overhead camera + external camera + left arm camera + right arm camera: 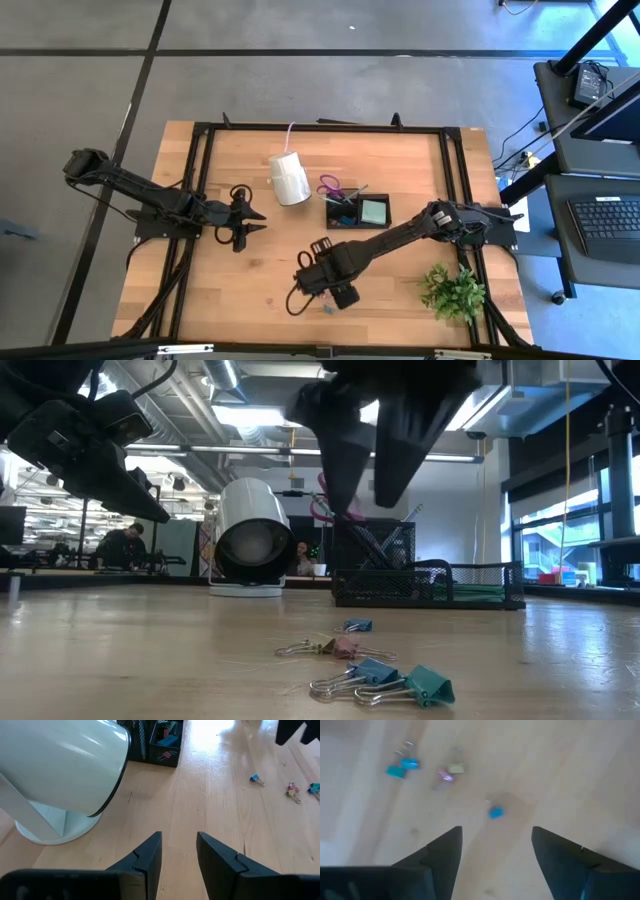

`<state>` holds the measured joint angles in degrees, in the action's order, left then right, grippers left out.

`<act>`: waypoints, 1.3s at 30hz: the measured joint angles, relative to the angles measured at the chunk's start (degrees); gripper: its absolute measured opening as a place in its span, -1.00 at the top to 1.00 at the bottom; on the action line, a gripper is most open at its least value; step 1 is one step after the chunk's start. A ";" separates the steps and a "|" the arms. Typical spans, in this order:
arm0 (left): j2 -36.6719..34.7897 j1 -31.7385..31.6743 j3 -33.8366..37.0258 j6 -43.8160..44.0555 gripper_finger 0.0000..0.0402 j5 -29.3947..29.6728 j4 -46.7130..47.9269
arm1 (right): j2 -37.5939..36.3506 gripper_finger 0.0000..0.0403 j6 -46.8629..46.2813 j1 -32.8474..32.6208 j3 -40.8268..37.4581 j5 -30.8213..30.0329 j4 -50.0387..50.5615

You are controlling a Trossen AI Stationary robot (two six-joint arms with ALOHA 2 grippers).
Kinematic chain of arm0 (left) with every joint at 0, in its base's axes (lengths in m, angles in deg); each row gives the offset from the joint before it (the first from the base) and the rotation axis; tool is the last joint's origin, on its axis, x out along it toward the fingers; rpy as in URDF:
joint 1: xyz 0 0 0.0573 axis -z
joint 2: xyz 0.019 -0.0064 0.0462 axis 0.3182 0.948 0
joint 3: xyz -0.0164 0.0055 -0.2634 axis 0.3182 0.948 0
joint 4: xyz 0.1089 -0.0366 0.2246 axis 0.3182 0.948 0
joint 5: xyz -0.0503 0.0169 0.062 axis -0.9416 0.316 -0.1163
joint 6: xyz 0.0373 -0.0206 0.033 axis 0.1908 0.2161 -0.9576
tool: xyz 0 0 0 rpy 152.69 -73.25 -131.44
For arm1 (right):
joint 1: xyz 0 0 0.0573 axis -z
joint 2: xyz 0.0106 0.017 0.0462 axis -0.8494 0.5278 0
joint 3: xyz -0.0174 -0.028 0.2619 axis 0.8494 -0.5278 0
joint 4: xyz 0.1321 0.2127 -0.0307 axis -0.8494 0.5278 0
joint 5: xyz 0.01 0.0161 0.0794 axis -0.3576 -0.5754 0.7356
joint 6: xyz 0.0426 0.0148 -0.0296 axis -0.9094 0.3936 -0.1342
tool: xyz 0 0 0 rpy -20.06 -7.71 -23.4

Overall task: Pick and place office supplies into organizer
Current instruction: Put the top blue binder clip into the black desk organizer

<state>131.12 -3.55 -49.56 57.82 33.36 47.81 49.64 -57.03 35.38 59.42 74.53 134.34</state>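
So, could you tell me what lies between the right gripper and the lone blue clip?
Nothing. In the right wrist view, only bare wood separates the open right gripper from the blue clip; the other clips lie off to one side.

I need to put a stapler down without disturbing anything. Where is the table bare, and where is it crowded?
Bare: the wood between the left gripper and the right gripper, and the near left corner. Crowded: around the binder clips below the right gripper, and the far middle, where the white lamp stands beside the organizer.
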 joint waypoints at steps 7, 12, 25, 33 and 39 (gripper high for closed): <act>-0.01 0.00 0.00 -0.02 0.42 0.00 0.00 | 0.00 -0.20 5.79 0.44 -0.02 -1.03 -1.35; 0.01 0.00 0.00 0.00 0.42 0.00 0.00 | 0.02 -0.16 8.33 0.42 -3.39 -0.95 -4.83; -0.01 0.00 0.00 0.00 0.42 0.02 0.00 | 0.02 -0.07 11.67 0.26 -13.23 -0.82 -13.84; -0.01 0.00 0.00 1.17 0.42 0.06 0.00 | -0.36 -0.07 12.08 0.57 -17.93 2.06 -17.43; 0.01 0.00 -0.02 1.53 0.42 0.11 0.00 | -0.50 -0.04 11.83 1.03 -19.30 4.04 -18.95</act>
<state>131.13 -3.55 -49.58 59.35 33.47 47.81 49.14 -45.20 36.41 40.12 78.57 115.38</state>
